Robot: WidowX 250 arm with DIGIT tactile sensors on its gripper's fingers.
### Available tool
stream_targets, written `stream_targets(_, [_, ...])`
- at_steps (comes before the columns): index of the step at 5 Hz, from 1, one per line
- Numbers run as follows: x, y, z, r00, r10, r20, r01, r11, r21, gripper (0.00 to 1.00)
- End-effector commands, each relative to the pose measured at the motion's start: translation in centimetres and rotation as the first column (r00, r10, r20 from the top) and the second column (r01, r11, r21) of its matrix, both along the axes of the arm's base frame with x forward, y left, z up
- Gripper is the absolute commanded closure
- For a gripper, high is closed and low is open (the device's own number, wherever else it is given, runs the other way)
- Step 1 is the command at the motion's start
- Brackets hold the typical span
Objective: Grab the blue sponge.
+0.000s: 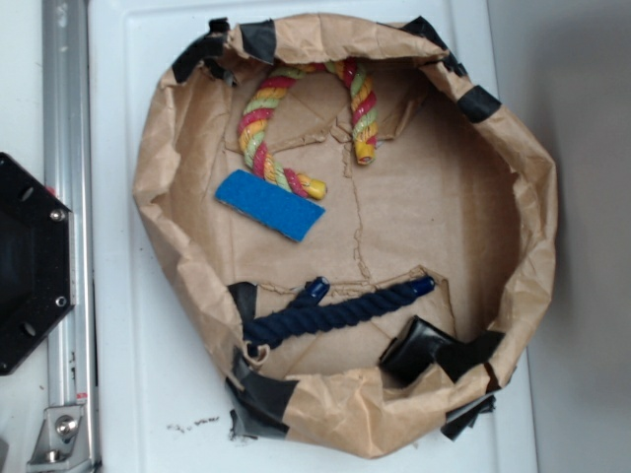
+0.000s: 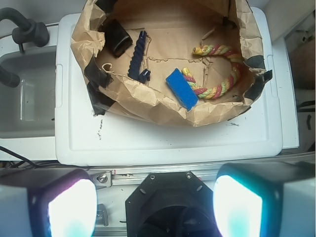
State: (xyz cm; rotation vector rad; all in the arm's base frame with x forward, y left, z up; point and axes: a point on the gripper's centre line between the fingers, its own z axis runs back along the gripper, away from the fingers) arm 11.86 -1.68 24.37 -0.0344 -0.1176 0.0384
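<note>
The gripper (image 2: 155, 200) is held open, away from the blue sponge (image 1: 270, 204) — the touching multicoloured rope (image 1: 296, 182) could be snagged.

The blue sponge (image 2: 181, 89) lies in the paper nest (image 2: 148, 101), touching the colourful rope (image 2: 219, 84); gripper fingers (image 2: 247, 205) spread wide near the camera.

bright blue sponge (image 1: 269, 204), navy rope (image 1: 335, 313) (twisted), red-yellow-green striped rope (image 1: 264, 128)
</note>
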Motion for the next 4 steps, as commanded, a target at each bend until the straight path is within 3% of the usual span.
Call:
stream_targets(1, [0.0, 0.0, 0.0, 1.000, 0.000, 0.000, 0.000, 1.000, 0.000, 0.00])
stream_targets(2, [5.0, 2.7, -0.7, 0.999, -0.011, 0.052, 0.012, 0.999, -0.034, 0.00])
stream_targets(3, [10.0, 5.6, -3.2, 0.997, 0.001, 0.072, -0.001, 1.000, 0.007, 0.00])
stream_targets(4, [12.5, 6.2, -8.2, 0.998, -0.048, 0.035, 0.048, 0.998, -0.027, 0.00])
